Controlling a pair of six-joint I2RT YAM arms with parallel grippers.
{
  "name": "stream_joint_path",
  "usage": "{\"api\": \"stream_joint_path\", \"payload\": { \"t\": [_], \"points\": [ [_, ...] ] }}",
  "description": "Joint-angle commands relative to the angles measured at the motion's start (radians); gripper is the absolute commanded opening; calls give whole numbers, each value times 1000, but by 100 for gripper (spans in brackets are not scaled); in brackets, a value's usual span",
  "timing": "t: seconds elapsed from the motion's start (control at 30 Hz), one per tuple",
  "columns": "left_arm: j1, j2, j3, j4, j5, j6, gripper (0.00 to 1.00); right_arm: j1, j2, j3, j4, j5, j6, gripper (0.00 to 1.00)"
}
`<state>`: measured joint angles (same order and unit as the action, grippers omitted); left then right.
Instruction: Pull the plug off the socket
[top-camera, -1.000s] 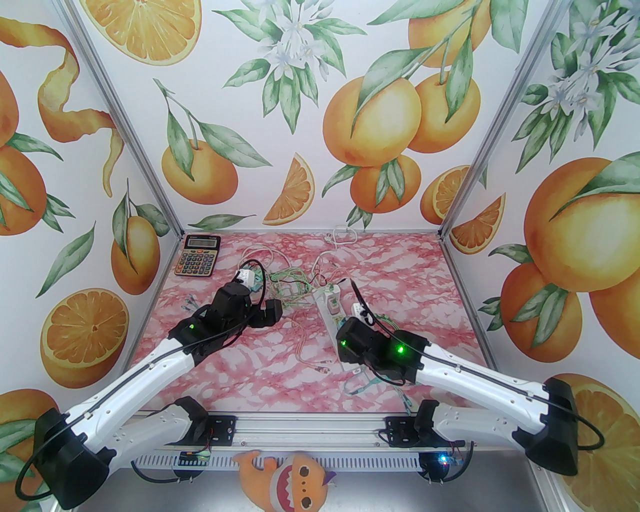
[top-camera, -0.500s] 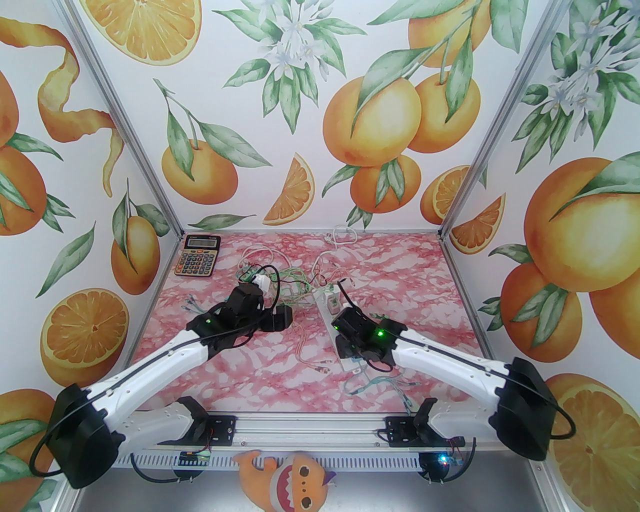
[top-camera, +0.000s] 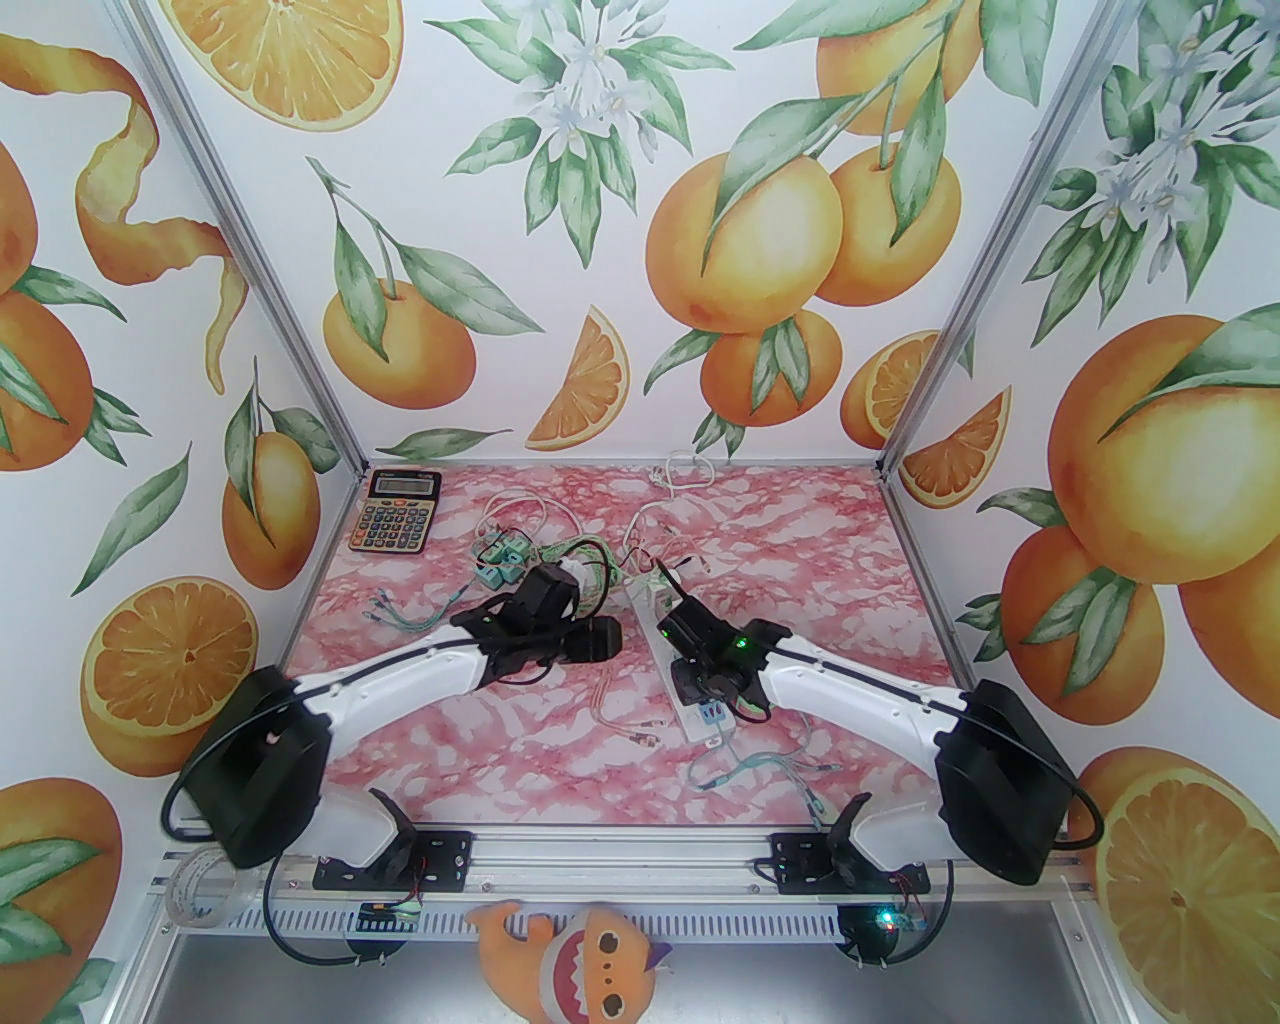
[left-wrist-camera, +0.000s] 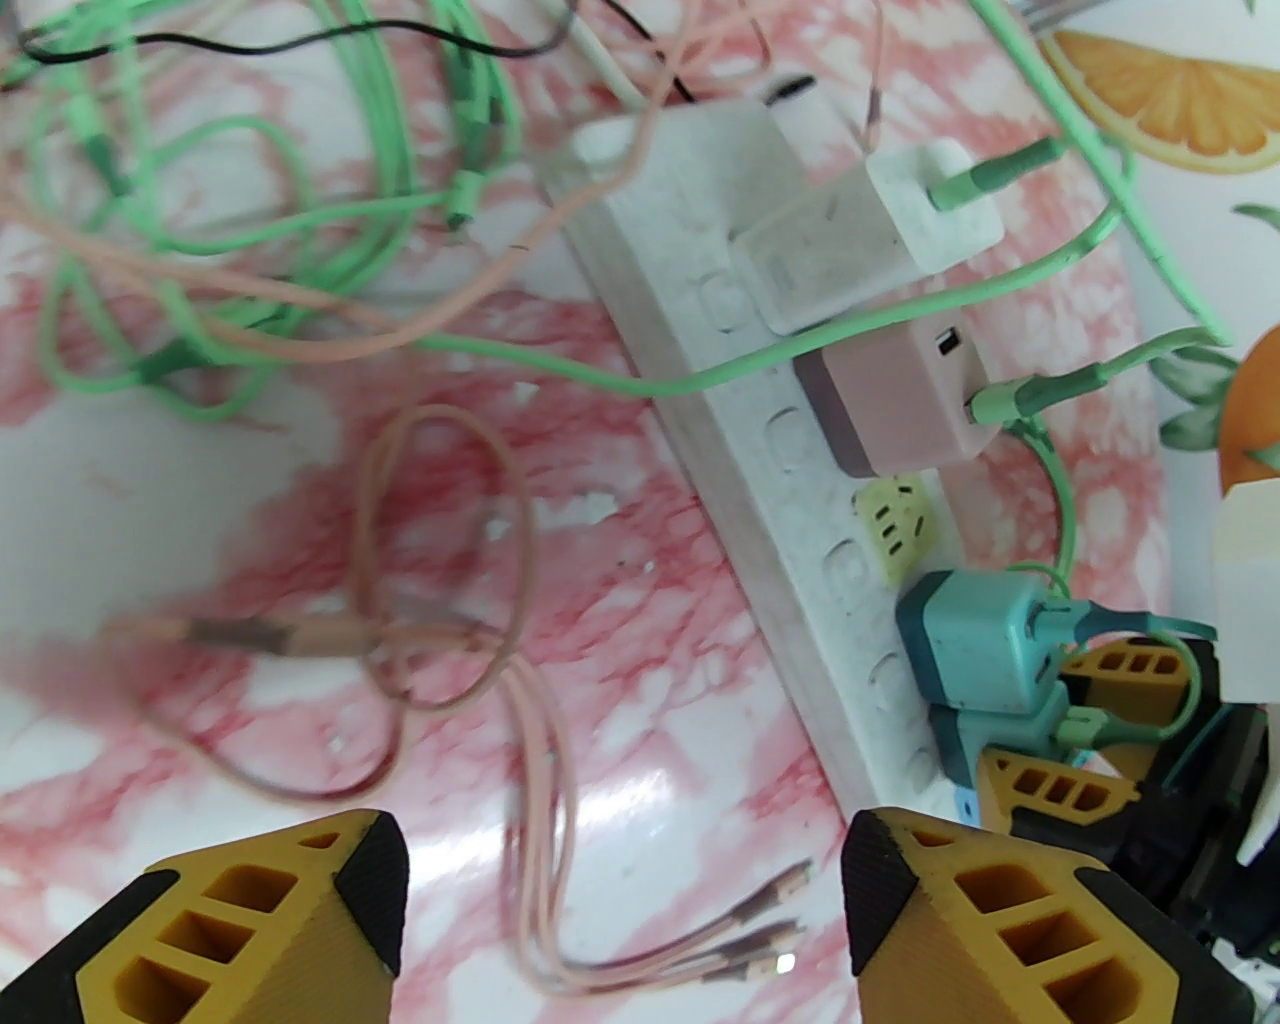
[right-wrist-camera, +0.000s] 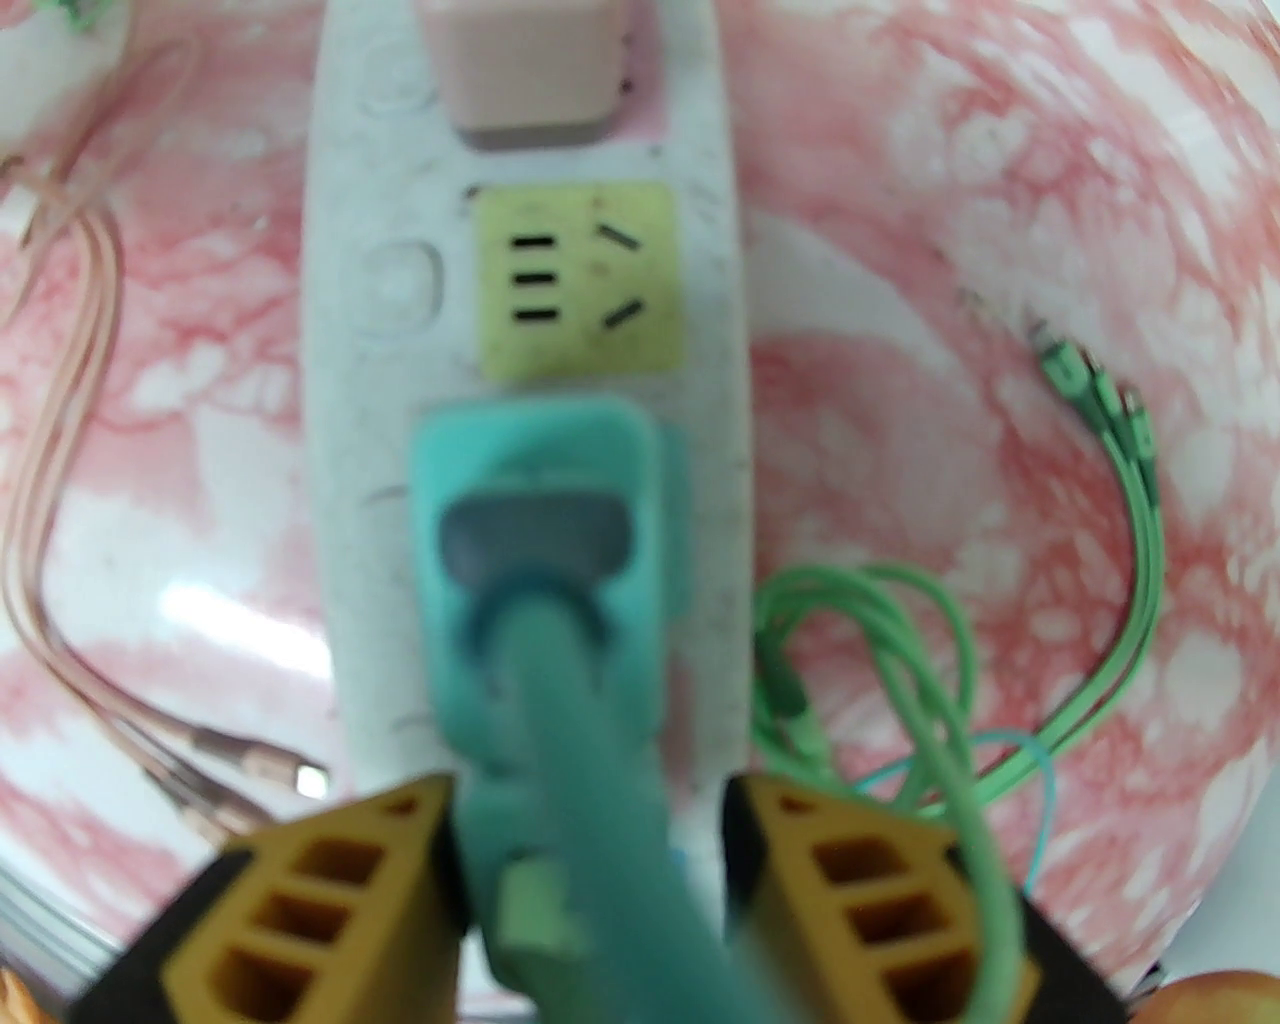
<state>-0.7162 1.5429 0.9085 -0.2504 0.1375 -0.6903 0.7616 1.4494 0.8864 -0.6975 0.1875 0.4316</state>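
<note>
Moved: over the last second both arms have folded lower and swung inward. The left gripper (left-wrist-camera: 620, 840) has crossed toward the power strip (right-wrist-camera: 345, 450), and the right gripper (right-wrist-camera: 590, 790) has come forward onto the strip's near end.
Meaning for the task: the approach looks finished and the grasp comes next. Nothing is pulled yet.
Right gripper: its jaws are moderately apart, one finger on each side of the teal plug (left-wrist-camera: 985, 740). A sliver of strip shows beside the plug, so it does not look clamped, though the close view is blurred.
Left gripper: it is spread wide and empty, over a pink cable (left-wrist-camera: 440, 640). The strip lies ahead of its fingers and to their right.
Plug position: it sits between the right fingers, seated in the socket nearest that wrist. The neighbour plug (right-wrist-camera: 540, 470) is just ahead of the fingertips, then comes the yellow socket (right-wrist-camera: 580, 280), which is empty.
Plug axis: its long axis stands out from the strip's face. The prongs point into the socket and the cable end points back at the right wrist.
Strip axis: it runs straight ahead from the right fingertips.
Next move: close on the plug body rather than the cable, then draw straight back along the plug's axis. The strip may lift with it.
</note>
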Motion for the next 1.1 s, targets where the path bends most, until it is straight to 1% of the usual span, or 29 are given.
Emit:
{"api": "stream_joint_path", "payload": {
  "t": [0.0, 0.03, 0.07, 0.13, 0.2, 0.27, 0.4, 0.47, 0.63, 0.7, 0.77, 0.9, 1.03, 1.07],
  "points": [
    [-33, 72, 75, 67, 37, -21, 71, -23, 22, 13, 26, -30, -41, 46],
    [-41, 99, 91, 77, 46, -27, 70, -23, 22, 10, 29, -33, -43, 46],
    [-49, 128, 108, 86, 55, -33, 68, -24, 20, 8, 32, -36, -47, 45],
    [-59, 184, 138, 106, 79, -41, 62, -25, 19, 4, 36, -47, -51, 40],
    [-68, 234, 173, 104, 87, -47, 62, -25, 17, -2, 40, -48, -53, 39],
    [-71, 280, 209, 88, 89, -49, 61, -24, 8, -12, 45, -44, -50, 34],
    [-75, 329, 237, 79, 87, -52, 59, -24, -9, -30, 54, -53, -41, 33],
    [-75, 348, 242, 75, 88, -51, 58, -25, -15, -39, 59, -57, -37, 31],
    [-76, 389, 258, 60, 100, -52, 57, -25, -27, -51, 65, -73, -28, 30],
    [-75, 397, 256, 65, 105, -55, 53, -25, -30, -56, 71, -78, -28, 30],
    [-76, 402, 256, 60, 103, -55, 53, -25, -30, -59, 69, -76, -25, 30],
    [-77, 394, 241, 56, 103, -43, 52, -24, -29, -57, 74, -78, -22, 30],
    [-84, 365, 212, 62, 108, -22, 53, -24, -24, -54, 79, -77, -18, 30],
    [-87, 359, 207, 58, 108, -16, 53, -24, -22, -54, 82, -80, -17, 28]
  ]
}}
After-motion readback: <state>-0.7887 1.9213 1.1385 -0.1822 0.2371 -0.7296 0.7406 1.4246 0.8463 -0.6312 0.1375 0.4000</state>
